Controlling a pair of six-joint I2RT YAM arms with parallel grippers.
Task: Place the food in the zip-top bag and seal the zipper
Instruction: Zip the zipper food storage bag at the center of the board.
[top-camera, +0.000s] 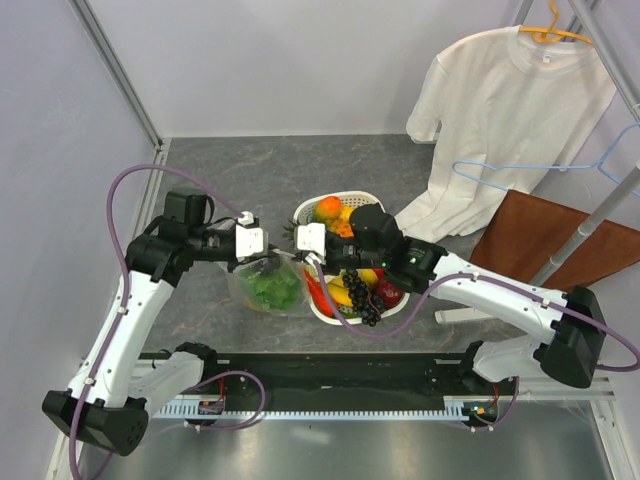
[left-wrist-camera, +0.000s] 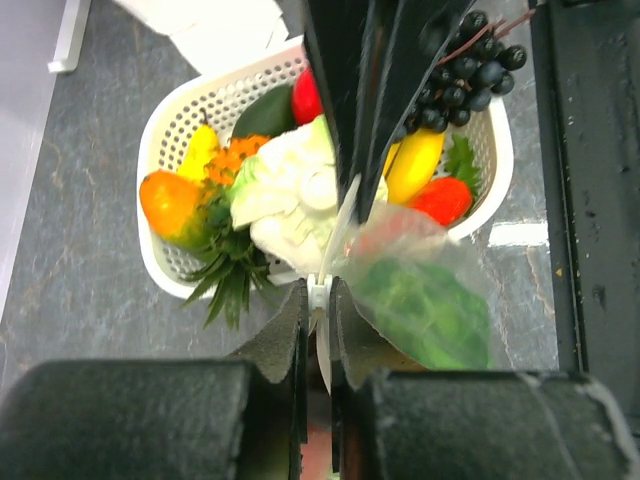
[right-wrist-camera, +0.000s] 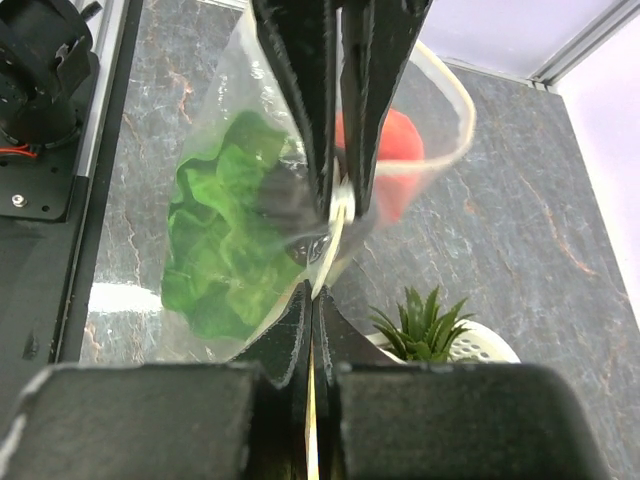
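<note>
My left pincer (left-wrist-camera: 318, 293) is pressed together on the zipper (right-wrist-camera: 459, 104), the whitish strip along the mouth of the zip-top bag (top-camera: 268, 286). My right pincer (right-wrist-camera: 312, 295) is pressed together on the same strip from the opposite side. The tips of the two meet nearly nose to nose, with only the thin plastic edge between them. Past the pinch, in my right wrist view, the strip bows out in a wide loop.

The bag hangs below and between the two pincers, just beside the near-left end of the white slotted basket (left-wrist-camera: 166, 130). I cannot tell whether its bottom rests on the grey stone-patterned bench (top-camera: 230, 170).

The green lettuce (right-wrist-camera: 225, 240) lies inside the bag and fills most of it. A red piece (right-wrist-camera: 392, 160) shows through the clear plastic. I cannot tell whether it is in the bag or behind it.

The other food is in the basket:
- an orange-yellow mango (left-wrist-camera: 168, 205) at one end
- a small pineapple (left-wrist-camera: 228, 255) with its leaves over the rim
- a yellow pear (left-wrist-camera: 200, 150)
- a pale cabbage (left-wrist-camera: 285, 195)
- a dark avocado (left-wrist-camera: 265, 112)
- a yellow fruit (left-wrist-camera: 415, 165)
- a long red pepper
- a bunch of black grapes (left-wrist-camera: 465, 70) at the other end
</note>
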